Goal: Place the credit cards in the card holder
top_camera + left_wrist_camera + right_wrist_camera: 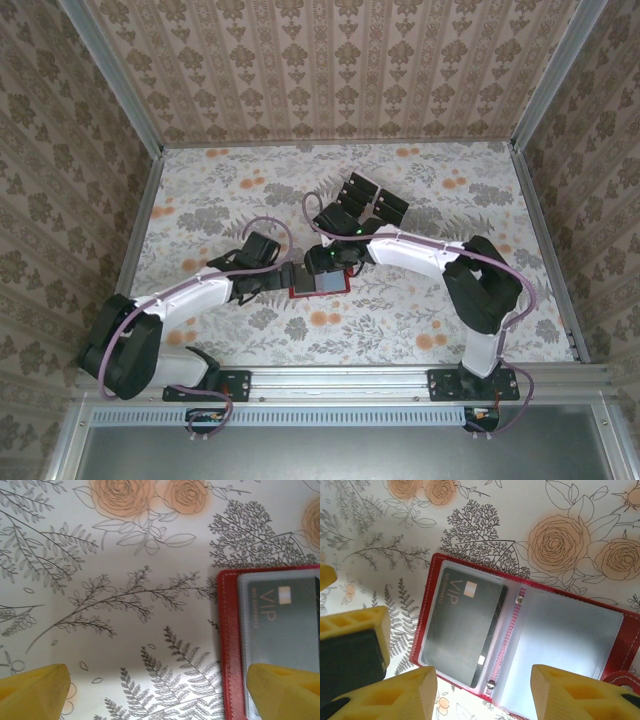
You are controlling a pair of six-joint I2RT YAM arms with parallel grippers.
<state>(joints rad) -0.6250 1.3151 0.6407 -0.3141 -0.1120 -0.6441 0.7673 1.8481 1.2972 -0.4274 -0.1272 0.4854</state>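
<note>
My right fingers (395, 695) parted, empty, over open card holder (431, 575); credit card (462, 625) in clear pocket. My left fingers (282, 690) wide apart, empty.

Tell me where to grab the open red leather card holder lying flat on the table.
The red leather card holder lies open and flat on the floral table, so probably pinch its bare red border beside the black VIP card, sliding one gripper finger under from that outer side.

left gripper (157, 672) and right gripper (480, 680) crowd the card holder (520, 630); far table (230, 180) holds black cards.
</note>
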